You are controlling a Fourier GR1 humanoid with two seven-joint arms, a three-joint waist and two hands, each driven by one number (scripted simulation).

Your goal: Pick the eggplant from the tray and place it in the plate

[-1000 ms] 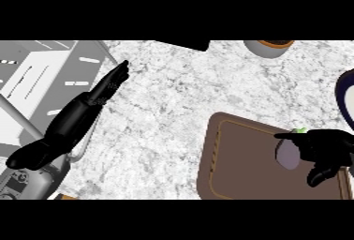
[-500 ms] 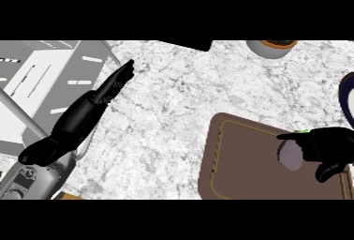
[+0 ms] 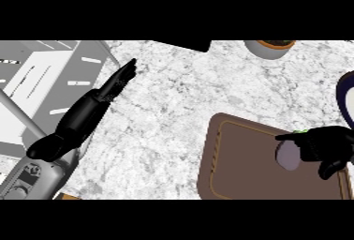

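Observation:
A pale purple eggplant (image 3: 286, 155) with a bit of green stem lies over the brown tray (image 3: 242, 164) at the lower right. My right hand (image 3: 328, 147) is curled round its right side and hides part of it. At the right edge a dark-rimmed white plate (image 3: 346, 91) shows only as a sliver. My left hand (image 3: 86, 112) lies open on the left, fingers straight and pointing up and to the right, far from the tray.
A grey metal sink or rack (image 3: 41, 84) fills the upper left. At the top stands a white pot with brown contents (image 3: 271, 47), beside a dark object (image 3: 183, 44). Marbled counter (image 3: 173, 93) lies between my hands.
My right hand has stayed in about the same place, and so has the eggplant. The left arm has swung a little upward and to the right.

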